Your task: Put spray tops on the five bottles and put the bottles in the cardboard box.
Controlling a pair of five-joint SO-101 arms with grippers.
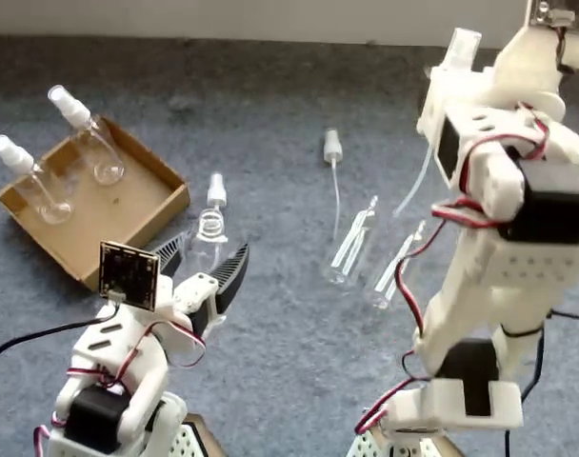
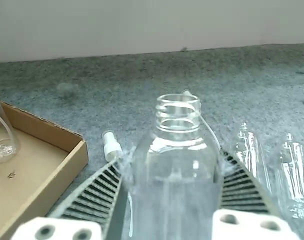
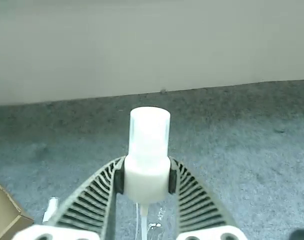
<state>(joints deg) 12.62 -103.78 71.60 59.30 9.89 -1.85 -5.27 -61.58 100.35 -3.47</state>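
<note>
Left claw (image 2: 174,159) clamps an uncapped bottle (image 2: 175,197); right claw (image 3: 147,169) pinches a spray top (image 3: 149,131).

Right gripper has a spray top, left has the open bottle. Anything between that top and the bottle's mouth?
Nothing visible. The right gripper holds the spray top up in the air; the bottle in the left gripper has a bare mouth. Two lying bottles and a loose spray top sit on the carpet between, likely below the path.

The light around me is soft and even, shadows on the mat (image 1: 270,143) are weak, and the bottle (image 2: 174,170) glints a little.
</note>
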